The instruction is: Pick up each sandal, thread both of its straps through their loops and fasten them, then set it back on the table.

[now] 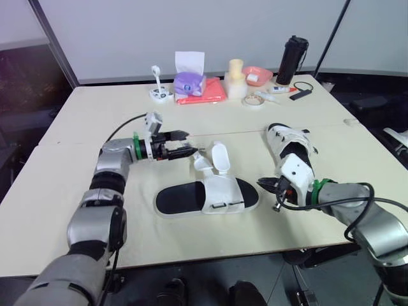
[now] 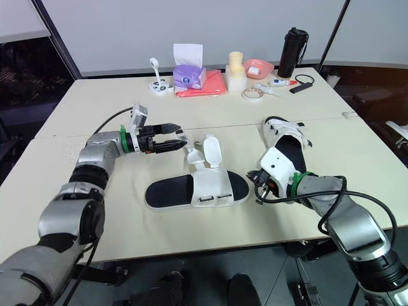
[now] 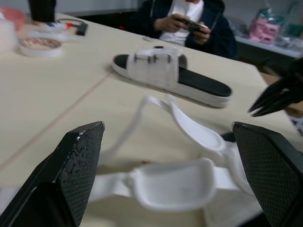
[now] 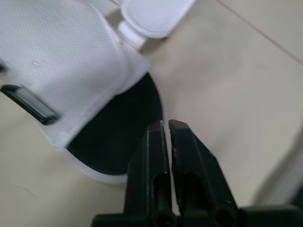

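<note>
A white sandal with a black footbed (image 1: 207, 194) lies mid-table, its two straps (image 1: 213, 159) undone and flipped out toward the far side. My left gripper (image 1: 186, 144) is open just left of those straps with nothing between its fingers; the left wrist view has the straps (image 3: 180, 184) just ahead of them. My right gripper (image 1: 266, 185) is shut and empty beside the sandal's right end (image 4: 61, 71). A second sandal (image 1: 290, 146) lies behind my right gripper, straps across its top.
Along the back edge stand a purple tissue box (image 1: 189, 81), an orange cloth (image 1: 204, 91), a tape roll (image 1: 254, 101), a pink bowl (image 1: 258, 74) and a black bottle (image 1: 292, 60). A seated person (image 3: 189, 23) is beyond the table's right side.
</note>
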`<state>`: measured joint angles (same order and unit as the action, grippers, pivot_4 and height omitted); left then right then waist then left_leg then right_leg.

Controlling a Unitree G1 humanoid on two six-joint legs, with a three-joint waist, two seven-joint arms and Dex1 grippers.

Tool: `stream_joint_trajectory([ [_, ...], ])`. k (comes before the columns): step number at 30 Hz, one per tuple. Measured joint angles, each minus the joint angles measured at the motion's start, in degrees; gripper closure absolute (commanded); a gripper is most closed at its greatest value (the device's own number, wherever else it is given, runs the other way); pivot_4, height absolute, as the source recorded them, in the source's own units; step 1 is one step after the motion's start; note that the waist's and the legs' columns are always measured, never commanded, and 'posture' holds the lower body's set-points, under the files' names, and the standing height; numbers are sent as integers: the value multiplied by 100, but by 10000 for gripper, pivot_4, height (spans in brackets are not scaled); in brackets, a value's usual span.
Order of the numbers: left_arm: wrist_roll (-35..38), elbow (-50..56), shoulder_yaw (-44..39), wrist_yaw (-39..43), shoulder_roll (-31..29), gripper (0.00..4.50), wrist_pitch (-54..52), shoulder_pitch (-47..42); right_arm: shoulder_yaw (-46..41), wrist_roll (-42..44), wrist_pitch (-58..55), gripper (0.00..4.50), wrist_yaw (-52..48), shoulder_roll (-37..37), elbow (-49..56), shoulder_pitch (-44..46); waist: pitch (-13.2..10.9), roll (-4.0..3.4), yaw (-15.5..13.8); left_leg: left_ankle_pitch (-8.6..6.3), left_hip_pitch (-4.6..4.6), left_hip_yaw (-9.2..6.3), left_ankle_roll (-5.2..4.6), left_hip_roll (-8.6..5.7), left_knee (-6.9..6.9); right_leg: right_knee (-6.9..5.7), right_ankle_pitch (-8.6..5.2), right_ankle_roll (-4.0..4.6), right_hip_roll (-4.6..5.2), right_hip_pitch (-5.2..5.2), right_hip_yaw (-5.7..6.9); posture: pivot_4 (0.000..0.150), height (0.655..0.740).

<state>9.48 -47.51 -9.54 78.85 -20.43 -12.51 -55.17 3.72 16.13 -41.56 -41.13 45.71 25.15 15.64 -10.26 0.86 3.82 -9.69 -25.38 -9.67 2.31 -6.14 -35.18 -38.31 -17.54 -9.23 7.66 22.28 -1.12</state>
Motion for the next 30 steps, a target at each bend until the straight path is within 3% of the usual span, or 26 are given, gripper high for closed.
stream_joint_trajectory([
  [4,106,700,194,-318,-45,0,-480,503,128,28,307,44634,-254,-167,-367,39,0,0,-44,0,1,0,0,0,-2,1,1,1,1,0,-3,1500,7400],
  [14,249,917,453,-1221,69,0,-1751,747,566,-249,945,44634,-415,-607,-1113,136,0,0,-145,0,2,2,1,-3,-4,1,1,2,2,0,-7,1500,7400],
  [18,461,527,373,-1638,278,0,-2575,602,608,-369,1160,44634,-431,-708,-1255,147,1,0,-133,0,4,2,1,-3,-4,1,2,3,0,-1,-7,1500,7400],
  [22,954,-234,-271,-2393,589,0,-3395,13,653,-485,1278,44634,-434,-771,-1333,176,4,4,-134,0,6,0,1,-3,-5,1,2,2,0,-4,-4,1500,7400],
  [30,1706,-1401,-1321,-3596,1064,0,-3821,-576,672,-606,1313,44634,-443,-842,-1341,199,7,8,-123,0,7,3,2,-3,-3,0,2,2,0,-3,-5,1500,7400],
])
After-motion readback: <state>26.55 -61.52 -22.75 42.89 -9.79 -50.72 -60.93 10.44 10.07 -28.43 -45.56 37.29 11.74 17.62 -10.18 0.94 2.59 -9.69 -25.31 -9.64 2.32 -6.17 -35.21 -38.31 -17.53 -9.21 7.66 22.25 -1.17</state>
